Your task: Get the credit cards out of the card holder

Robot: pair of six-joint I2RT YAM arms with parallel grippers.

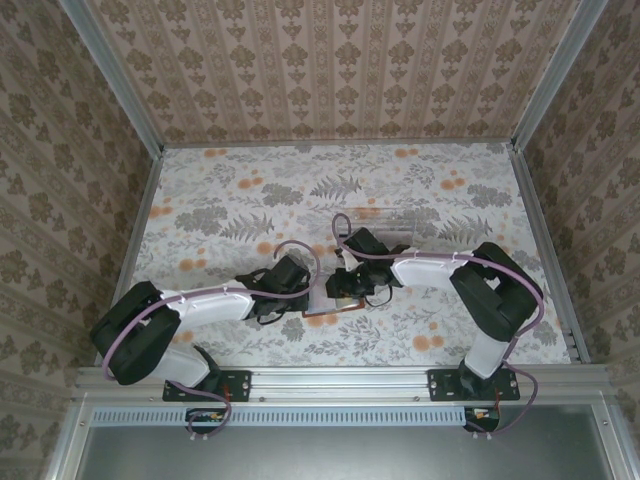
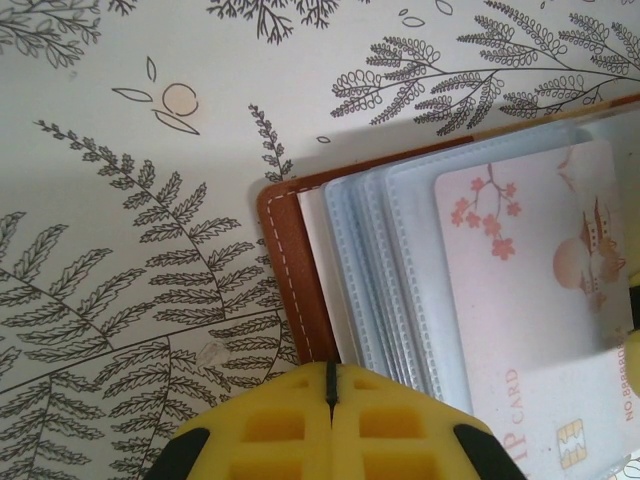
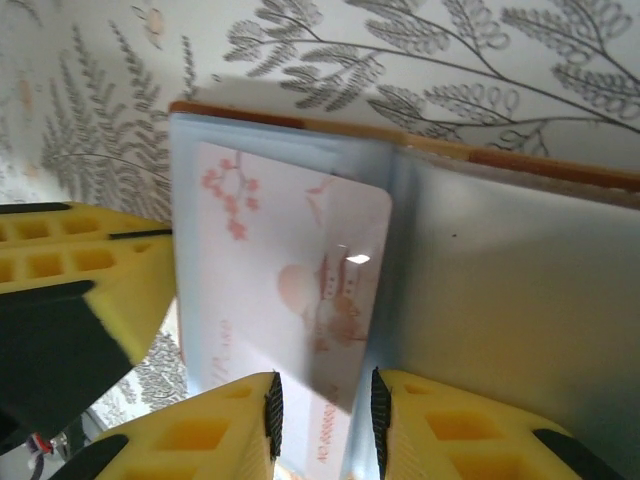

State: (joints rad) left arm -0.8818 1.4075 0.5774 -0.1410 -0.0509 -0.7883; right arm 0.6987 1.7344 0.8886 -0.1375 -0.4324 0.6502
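Space shows between the right fingers (image 3: 200, 440): the two yellow tips stand apart, one on each side of the near edge of a thin, pale pink plastic credit card (image 3: 290, 270) printed with blossom. Neither tip looks pressed against it, so I judge the card straddled rather than gripped. The left fingers (image 2: 280, 430) are closed tight together, their tips down at the stitched edge of the small brown leather-like folding card holder (image 2: 288, 260), which lies open; they seem to pin it. Just beyond the left fingertips the holder's grey-blue clear pockets (image 2: 390, 260) fan out, and the card lies among them, between the two sets of fingers. Whether its far end is tucked inside a sleeve I cannot tell. Under everything lies the leaf-patterned surface (image 2: 150, 250). Several things could go wrong from here. If the right fingers close with so little of the card between them, they may nip only its rim and slide off the slick plastic. They could also catch pocket film along with the card, and a pull would then drag the whole holder. The left fingers bear on one edge only, so the holder might pivot or lift under that pull. Any cards in the pockets behind are hidden.
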